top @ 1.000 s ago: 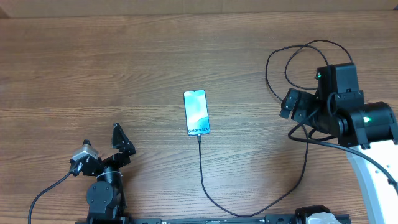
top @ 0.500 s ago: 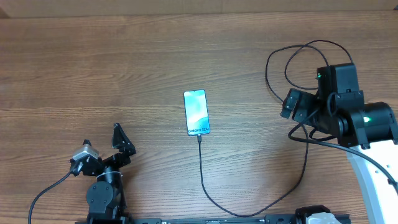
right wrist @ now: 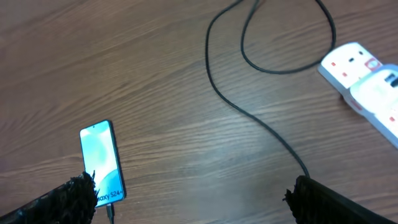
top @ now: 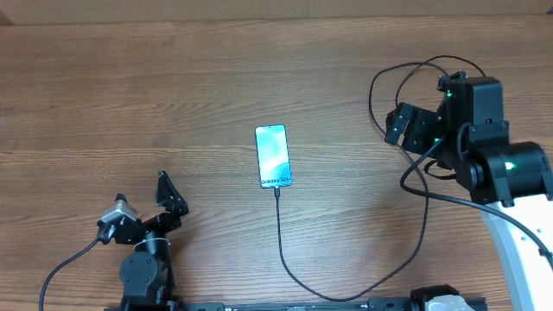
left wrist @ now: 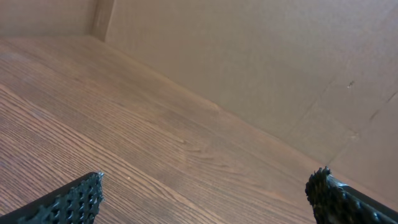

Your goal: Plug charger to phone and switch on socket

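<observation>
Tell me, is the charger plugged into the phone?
Plugged in: the charger cable ends in the bottom edge of the phone, whose screen is lit.

- The left arm sits folded over its base at the near left, its wrist pointing away from the base and slightly right.
- The left gripper has its jaws wide apart with nothing between them. Only its two dark, textured fingertips show, at the lower corners of the wrist view.
- The right arm reaches from the near right towards the far side, its wrist turned left.
- The right gripper is held high and angled down, jaws spread wide and empty.
</observation>
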Robot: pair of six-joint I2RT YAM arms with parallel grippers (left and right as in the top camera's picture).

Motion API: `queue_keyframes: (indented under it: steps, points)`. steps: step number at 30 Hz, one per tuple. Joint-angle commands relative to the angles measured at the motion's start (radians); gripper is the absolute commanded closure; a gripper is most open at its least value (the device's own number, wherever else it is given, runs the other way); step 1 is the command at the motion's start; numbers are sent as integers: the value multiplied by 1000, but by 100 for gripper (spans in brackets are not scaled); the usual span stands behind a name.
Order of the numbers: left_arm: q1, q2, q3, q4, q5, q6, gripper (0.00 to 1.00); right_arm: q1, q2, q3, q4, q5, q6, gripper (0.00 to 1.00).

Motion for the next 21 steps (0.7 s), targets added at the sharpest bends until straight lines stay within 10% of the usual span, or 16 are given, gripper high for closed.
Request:
queue_keyframes:
  steps: [1, 21]
  points:
    - [5, 0, -4, -1, 7, 23, 0, 2, -107, -70, 82, -16, -35, 0]
    - [5, 0, -4, -1, 7, 23, 0, -140, -989, -921, 843, -172, -34, 0]
